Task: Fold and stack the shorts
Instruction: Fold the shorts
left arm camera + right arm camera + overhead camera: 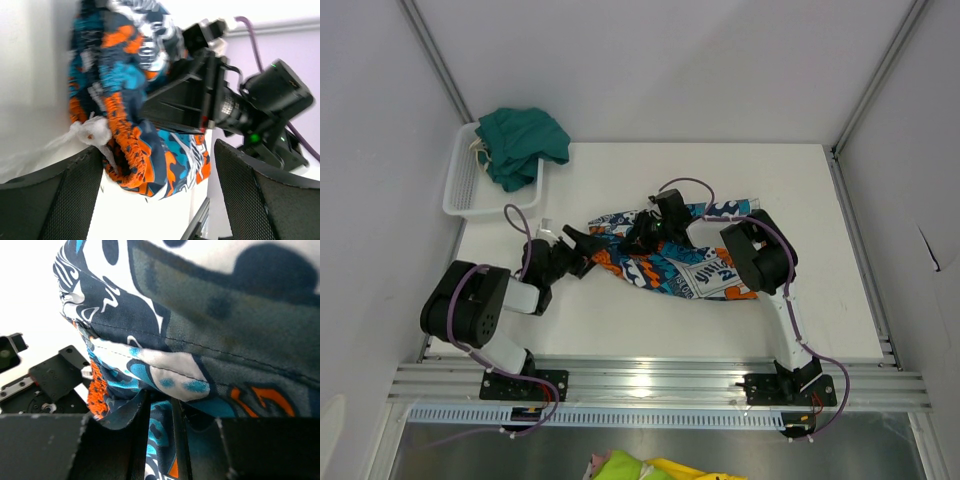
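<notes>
**Right gripper (642, 236) clamped on the patchwork shorts (695, 268); left gripper (587, 250) spread wide.**
The right one pinches a bunched fold mid-table (620, 320), likely to hold it steady. The left one, jaws apart and holding nothing, faces the orange waistband (125, 135), seemingly to take that end for folding. There are two pairs: this one, and the green shorts (525, 140) heaped on the single basket (460, 195).
</notes>
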Available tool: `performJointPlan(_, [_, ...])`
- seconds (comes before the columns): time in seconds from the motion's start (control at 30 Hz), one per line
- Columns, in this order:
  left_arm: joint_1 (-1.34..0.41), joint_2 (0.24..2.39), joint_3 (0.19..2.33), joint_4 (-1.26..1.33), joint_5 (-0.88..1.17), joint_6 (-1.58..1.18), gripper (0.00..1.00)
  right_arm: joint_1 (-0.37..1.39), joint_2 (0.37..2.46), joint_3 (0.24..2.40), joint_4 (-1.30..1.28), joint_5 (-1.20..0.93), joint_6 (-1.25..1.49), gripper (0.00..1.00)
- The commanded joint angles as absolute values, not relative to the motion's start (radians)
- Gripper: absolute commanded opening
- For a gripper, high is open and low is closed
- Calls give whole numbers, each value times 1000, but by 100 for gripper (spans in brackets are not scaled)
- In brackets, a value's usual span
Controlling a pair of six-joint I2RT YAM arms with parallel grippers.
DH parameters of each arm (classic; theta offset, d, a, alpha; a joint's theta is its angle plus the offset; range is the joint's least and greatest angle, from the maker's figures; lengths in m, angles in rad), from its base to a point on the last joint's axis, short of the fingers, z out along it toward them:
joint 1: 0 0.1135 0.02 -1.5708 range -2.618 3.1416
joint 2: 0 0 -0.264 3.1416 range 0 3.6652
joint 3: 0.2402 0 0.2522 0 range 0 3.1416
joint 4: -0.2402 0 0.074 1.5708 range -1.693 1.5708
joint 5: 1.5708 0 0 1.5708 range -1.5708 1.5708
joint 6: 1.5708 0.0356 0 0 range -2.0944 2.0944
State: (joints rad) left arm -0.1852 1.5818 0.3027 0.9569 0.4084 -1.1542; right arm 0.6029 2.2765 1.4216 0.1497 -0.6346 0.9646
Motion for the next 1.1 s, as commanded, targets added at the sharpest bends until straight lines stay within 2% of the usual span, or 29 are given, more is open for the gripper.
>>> performJointPlan(0.0, [-192,1554,296,887,348,-1180,89,624,2276,1396,75,-606,953,27])
performJointPlan(0.07, [-193,1530,261,813,316,-1222,89,626,2276,1397,77,-607,954,27])
performJointPlan(0.17, [-209,1506,212,838,282,-1256,89,624,2275,1401,77,-607,957,27])
performJointPlan(0.33, [-242,1525,235,813,264,-1265,89,624,2275,1394,84,-611,960,27])
performJointPlan(0.63, [-262,1664,285,974,259,-1339,88,629,2270,1361,117,-635,968,27])
performJointPlan(0.93, [-298,1614,308,929,135,-1309,87,632,2276,1344,141,-713,963,27])
performJointPlan(1.03, [-308,1609,321,948,126,-1279,86,632,2269,1330,126,-724,939,27])
performJointPlan(1.07, [-308,1608,324,940,127,-1264,81,632,2266,1325,123,-726,934,27])
